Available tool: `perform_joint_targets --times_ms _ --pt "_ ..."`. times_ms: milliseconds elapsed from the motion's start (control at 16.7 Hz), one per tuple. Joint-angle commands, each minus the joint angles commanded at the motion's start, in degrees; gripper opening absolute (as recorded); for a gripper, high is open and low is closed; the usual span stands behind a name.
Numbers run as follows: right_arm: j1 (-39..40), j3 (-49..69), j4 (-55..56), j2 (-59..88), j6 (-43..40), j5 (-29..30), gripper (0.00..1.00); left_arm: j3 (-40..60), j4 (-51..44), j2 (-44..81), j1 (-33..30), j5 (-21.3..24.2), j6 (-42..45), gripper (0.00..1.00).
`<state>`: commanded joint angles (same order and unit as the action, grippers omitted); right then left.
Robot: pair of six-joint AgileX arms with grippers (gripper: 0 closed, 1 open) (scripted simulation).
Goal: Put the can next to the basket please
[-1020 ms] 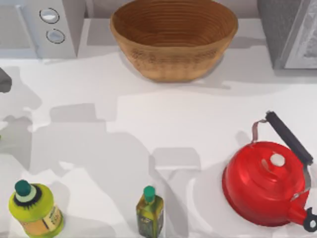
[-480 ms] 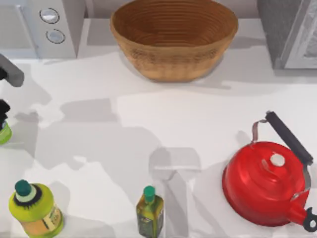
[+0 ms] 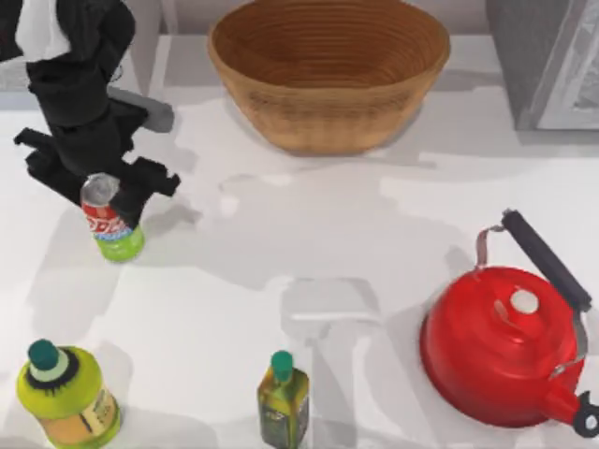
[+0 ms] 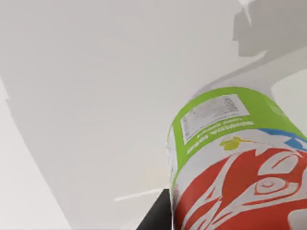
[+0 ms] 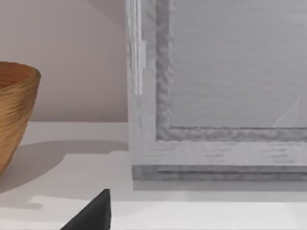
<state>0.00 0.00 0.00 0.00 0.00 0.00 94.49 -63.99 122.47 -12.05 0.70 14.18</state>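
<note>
Since half a second ago your left arm has swung in from the table's left edge, and the can [image 3: 111,221] has come with it, now well into the left half of the table. In the top view, the left pincer [image 3: 101,178] is pinching the can near its silver top, a dark finger on either side; the can hangs tilted, its green end low, and from its shadow it looks to be lifted rather than standing, though you cannot be sure from above. The basket [image 3: 328,75] sits at the far middle of the table [image 3: 374,243], well apart from the can. The round bottle [image 3: 65,395], the square bottle [image 3: 283,400] and the red kettle [image 3: 510,346] stand along the near side, out of the path. In the left wrist view, the can [image 4: 240,163] is close up with bare table beyond it, which fits a carried can. In the right wrist view you see the basket's side [image 5: 14,115] and a grey appliance [image 5: 216,96]; whether the right pincer is spread or pressed together, you cannot tell. You are in the carry step. Next, bring the can right and farther back to the bare table just beside the basket's left wall, lower it upright, then let go.
</note>
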Motion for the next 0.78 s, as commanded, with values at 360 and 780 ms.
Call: perform_joint_targets --times_ms 360,780 --pt "0.0 0.0 0.0 0.0 0.0 0.0 1.0 5.5 -3.3 2.8 -16.4 0.2 -34.0 0.0" --pt "0.0 0.0 0.0 0.0 0.0 0.0 1.0 8.9 -4.1 2.9 -26.4 -0.5 -50.9 0.0"
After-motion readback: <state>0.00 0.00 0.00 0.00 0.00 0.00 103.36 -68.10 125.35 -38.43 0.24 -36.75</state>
